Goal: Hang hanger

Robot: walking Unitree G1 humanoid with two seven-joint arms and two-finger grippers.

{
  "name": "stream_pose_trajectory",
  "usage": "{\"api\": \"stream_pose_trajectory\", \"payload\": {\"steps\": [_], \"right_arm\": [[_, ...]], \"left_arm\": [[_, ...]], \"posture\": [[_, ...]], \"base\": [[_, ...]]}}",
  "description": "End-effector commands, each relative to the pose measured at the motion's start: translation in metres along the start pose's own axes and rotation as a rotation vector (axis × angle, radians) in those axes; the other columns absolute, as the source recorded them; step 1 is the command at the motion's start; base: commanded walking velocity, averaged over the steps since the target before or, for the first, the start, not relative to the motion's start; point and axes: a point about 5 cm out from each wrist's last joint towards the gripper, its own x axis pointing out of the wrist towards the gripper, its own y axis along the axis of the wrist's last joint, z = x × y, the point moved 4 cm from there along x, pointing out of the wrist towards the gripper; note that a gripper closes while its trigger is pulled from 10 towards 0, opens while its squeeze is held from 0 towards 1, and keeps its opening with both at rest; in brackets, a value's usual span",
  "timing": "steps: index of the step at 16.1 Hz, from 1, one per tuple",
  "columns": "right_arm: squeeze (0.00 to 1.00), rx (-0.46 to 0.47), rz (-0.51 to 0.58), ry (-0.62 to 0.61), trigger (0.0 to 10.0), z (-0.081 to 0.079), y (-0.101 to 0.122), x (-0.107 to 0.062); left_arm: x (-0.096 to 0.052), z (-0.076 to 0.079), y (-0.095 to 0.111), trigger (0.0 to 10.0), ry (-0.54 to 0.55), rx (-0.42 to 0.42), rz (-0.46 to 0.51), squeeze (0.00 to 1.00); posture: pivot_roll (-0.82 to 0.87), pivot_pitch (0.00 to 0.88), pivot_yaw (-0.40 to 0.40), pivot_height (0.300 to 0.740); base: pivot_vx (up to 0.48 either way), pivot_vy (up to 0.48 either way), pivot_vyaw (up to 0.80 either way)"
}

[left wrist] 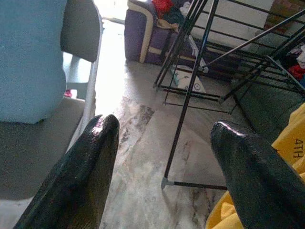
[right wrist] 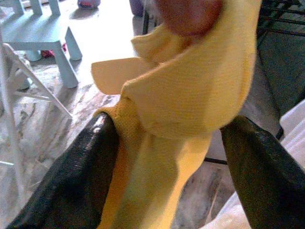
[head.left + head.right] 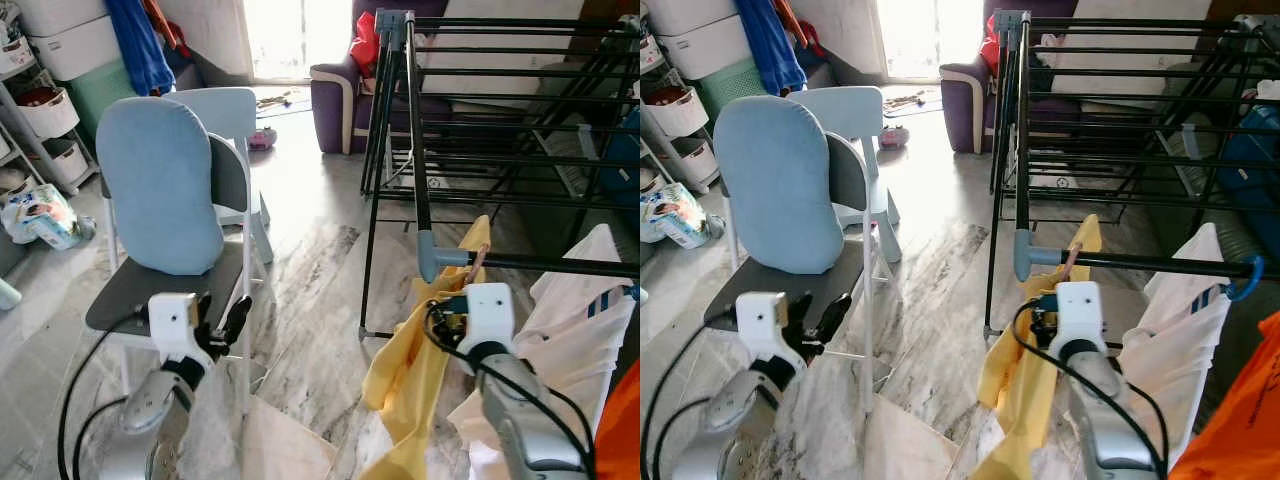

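A yellow garment (image 3: 415, 365) hangs on a pinkish-brown hanger (image 3: 1072, 256), at the near rail (image 3: 545, 265) of the black drying rack (image 3: 500, 110). My right gripper (image 2: 167, 157) is right at the garment, just below the rail. Its fingers (image 2: 81, 176) stand apart with the yellow cloth between them, and the hanger's brown end (image 2: 190, 14) is just beyond. My left gripper (image 1: 162, 143) is open and holds nothing, low by the front of the chair (image 3: 160, 290). It looks across the marble floor toward the rack's leg.
The grey chair carries a blue cushion (image 3: 160, 185), with a pale blue stool (image 3: 230, 110) behind it. A white garment (image 3: 575, 320) and an orange cloth (image 3: 620, 430) hang to the right of the yellow one. A purple sofa (image 3: 335, 100) stands at the back and storage shelves (image 3: 45, 110) at far left.
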Motion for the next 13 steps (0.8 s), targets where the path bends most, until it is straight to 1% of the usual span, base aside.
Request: {"api": "stream_pose_trajectory", "payload": {"steps": [1, 2, 4, 6, 7, 8, 9, 10, 11, 13], "right_arm": [[1.00, 0.006, 0.033, -0.002, 10.0, 0.005, 0.007, -0.002], [1.00, -0.003, 0.039, 0.008, 10.0, 0.006, 0.009, -0.003], [1.00, -0.006, 0.040, 0.001, 10.0, 0.008, 0.008, -0.003], [1.00, 0.007, 0.048, -0.015, 10.0, 0.012, 0.008, -0.006], [1.00, 0.001, 0.069, -0.028, 10.0, 0.017, 0.011, -0.011], [0.40, -0.007, 0.080, -0.032, 10.0, 0.019, 0.013, -0.014], [0.00, -0.008, 0.093, -0.044, 10.0, 0.022, 0.014, -0.016], [0.00, -0.014, 0.102, -0.057, 10.0, 0.025, 0.016, -0.019], [0.00, -0.014, 0.106, -0.063, 10.0, 0.025, 0.017, -0.020], [0.00, 0.001, 0.147, -0.074, 10.0, 0.025, 0.026, -0.023]], "left_arm": [[-0.001, -0.004, 0.005, 10.0, 0.016, 0.039, 0.010, 0.00], [0.000, -0.003, 0.006, 10.0, -0.004, 0.054, 0.007, 0.00], [-0.001, 0.002, 0.005, 10.0, -0.062, 0.057, -0.017, 0.00], [-0.004, 0.005, 0.002, 10.0, -0.059, 0.082, -0.039, 0.00], [-0.007, 0.012, 0.000, 10.0, -0.056, 0.103, -0.048, 0.00], [-0.009, 0.018, 0.000, 10.0, -0.071, 0.129, -0.041, 0.00], [-0.011, 0.021, -0.002, 10.0, -0.071, 0.115, -0.036, 0.00], [-0.012, 0.024, -0.007, 10.0, -0.061, 0.098, -0.046, 0.00], [-0.012, 0.026, -0.007, 10.0, -0.066, 0.095, -0.046, 0.00], [-0.011, 0.030, -0.006, 10.0, -0.070, 0.091, -0.047, 0.00]], "posture": [[-0.12, 0.000, 0.033, 0.740], [-0.12, 0.000, 0.028, 0.740], [-0.12, 0.000, 0.024, 0.740], [-0.12, 0.000, 0.031, 0.740], [-0.13, 0.000, 0.029, 0.740], [-0.13, 0.000, 0.026, 0.740], [-0.14, 0.000, 0.027, 0.740], [-0.14, 0.000, 0.025, 0.740], [-0.14, 0.000, 0.025, 0.740], [-0.15, 0.000, 0.026, 0.740]], "base": [[0.000, 0.000, 0.00], [0.000, 0.000, 0.00], [0.000, 0.000, 0.00], [0.000, 0.000, 0.00], [0.000, 0.000, 0.00], [0.000, 0.000, 0.00], [0.000, 0.000, 0.00], [0.000, 0.000, 0.00], [0.000, 0.000, 0.00], [0.000, 0.000, 0.00]]}}
